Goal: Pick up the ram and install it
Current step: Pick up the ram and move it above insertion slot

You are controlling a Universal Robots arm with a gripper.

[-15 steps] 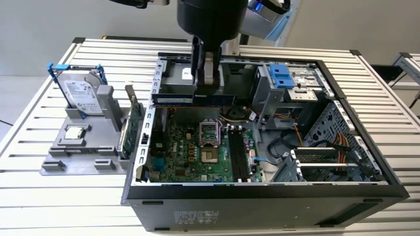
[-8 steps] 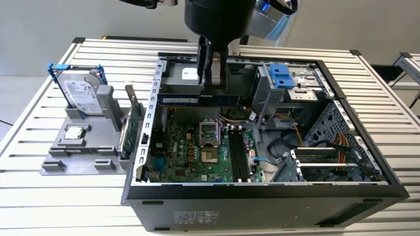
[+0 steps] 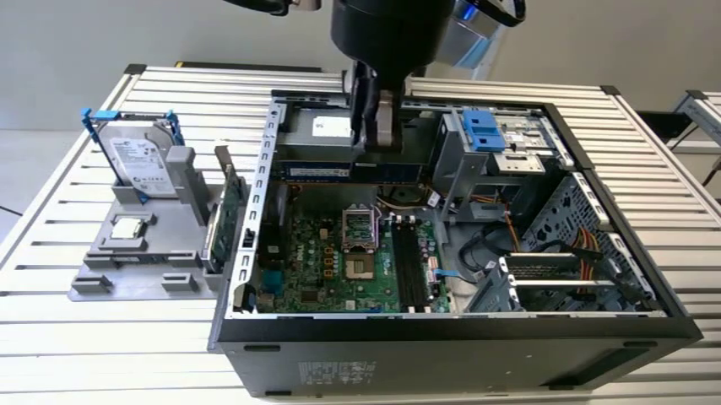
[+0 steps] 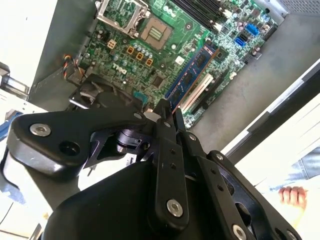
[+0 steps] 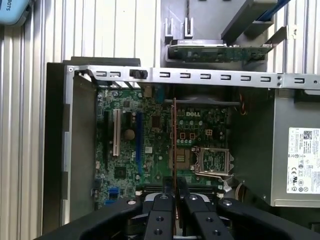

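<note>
The ram (image 3: 327,171) is a long dark-blue stick with black chips, held level and lengthwise above the open computer case (image 3: 451,325), near its back end. My gripper (image 3: 377,156) comes straight down from above and is shut on the stick's upper edge. In the first wrist view the ram (image 5: 174,145) appears edge-on as a thin line running out from between the black fingers (image 5: 161,220), over the green motherboard (image 5: 150,150). The black memory slots (image 3: 408,270) lie on the board beside the processor socket (image 3: 358,232), lower and nearer the case's front than the stick.
On the exterior view's left a grey holder (image 3: 135,270) carries a hard drive in a blue frame (image 3: 141,164) and an upright green card (image 3: 231,215). A drive cage with a blue latch (image 3: 492,131) and cables fill the case's right side. A person's hand (image 4: 295,195) shows outside the case.
</note>
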